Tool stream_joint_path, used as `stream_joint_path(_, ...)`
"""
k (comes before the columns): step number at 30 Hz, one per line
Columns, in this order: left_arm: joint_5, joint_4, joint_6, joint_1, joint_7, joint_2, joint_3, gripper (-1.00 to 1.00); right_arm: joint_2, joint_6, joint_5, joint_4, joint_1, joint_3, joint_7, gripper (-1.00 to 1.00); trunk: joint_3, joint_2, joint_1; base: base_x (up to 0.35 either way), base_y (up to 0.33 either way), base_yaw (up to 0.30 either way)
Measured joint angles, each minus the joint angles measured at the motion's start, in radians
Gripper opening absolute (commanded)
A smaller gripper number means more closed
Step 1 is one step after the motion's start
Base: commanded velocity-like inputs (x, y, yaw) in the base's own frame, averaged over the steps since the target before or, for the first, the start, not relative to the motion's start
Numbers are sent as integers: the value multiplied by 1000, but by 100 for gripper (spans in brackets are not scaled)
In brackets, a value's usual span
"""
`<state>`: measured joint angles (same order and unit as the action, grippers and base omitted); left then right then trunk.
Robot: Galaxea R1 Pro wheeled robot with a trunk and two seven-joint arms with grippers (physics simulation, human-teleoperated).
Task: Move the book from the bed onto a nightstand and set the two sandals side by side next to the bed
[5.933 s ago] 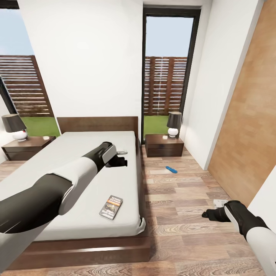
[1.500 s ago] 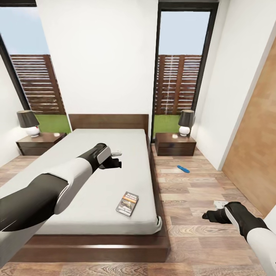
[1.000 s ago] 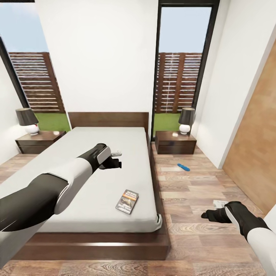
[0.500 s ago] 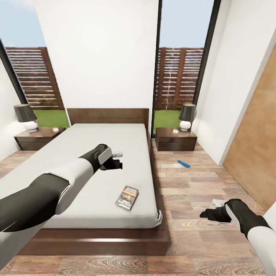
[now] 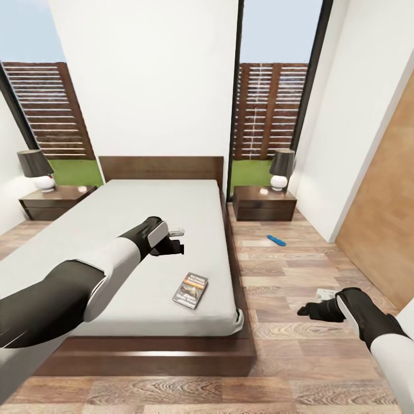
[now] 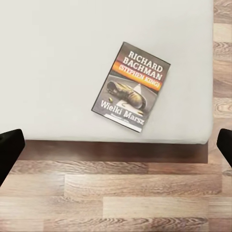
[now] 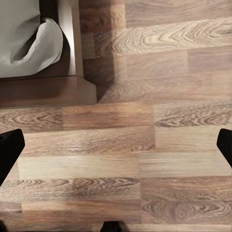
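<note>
The book (image 5: 190, 290) lies flat on the bed's off-white mattress (image 5: 144, 230), near its foot and right edge. In the left wrist view the book (image 6: 131, 87) shows its dark cover with white name and orange band. My left gripper (image 5: 172, 244) hovers open over the mattress, up the bed from the book and apart from it; its fingertips (image 6: 9, 150) stand wide apart. One blue sandal (image 5: 276, 240) lies on the floor in front of the right nightstand (image 5: 264, 204). My right gripper (image 5: 305, 311) hangs open over the floor right of the bed, holding nothing.
A left nightstand (image 5: 54, 201) and the right one each carry a dark-shaded lamp (image 5: 280, 169). Wood-plank floor (image 5: 299, 270) runs along the bed's right side up to a wooden wall panel (image 5: 385, 207). The bed's frame corner (image 7: 72, 48) lies near the right gripper.
The whole head view has shifted, so the camera has moved nearer the bed. The book still lies on the mattress and both grippers stay open.
</note>
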<state>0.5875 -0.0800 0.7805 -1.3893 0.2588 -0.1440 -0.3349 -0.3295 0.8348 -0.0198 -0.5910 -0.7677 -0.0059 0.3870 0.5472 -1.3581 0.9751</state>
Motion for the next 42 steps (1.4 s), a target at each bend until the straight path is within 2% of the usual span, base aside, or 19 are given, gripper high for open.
stream_joint_path(15, 1, 1, 2, 0, -3, 0, 0, 100, 0, 26, 1, -67, -2, 2, 3, 100, 71, -105, 58, 0, 0, 0)
stream_joint_path(23, 1, 7, 4, 0, -6, -1, 0, 100, 0, 35, 2, -152, -2, 4, 4, 100, 109, -161, 88, 0, 0, 0)
stream_joint_path(26, 1, 10, 4, 0, -7, -1, 1, 100, 0, 89, 3, -222, -2, 6, 4, 100, 123, -182, 100, 0, 0, 0)
stream_joint_path(31, 1, 12, 4, 0, -7, -2, 0, 100, 1, 126, 4, -269, -2, 12, 4, 100, 147, -217, 119, 0, 0, 0)
stream_joint_path(42, 1, 11, 3, 0, -8, -2, 0, 100, 2, 152, 4, -307, 0, 24, 5, 100, 199, -294, 161, 0, 0, 0)
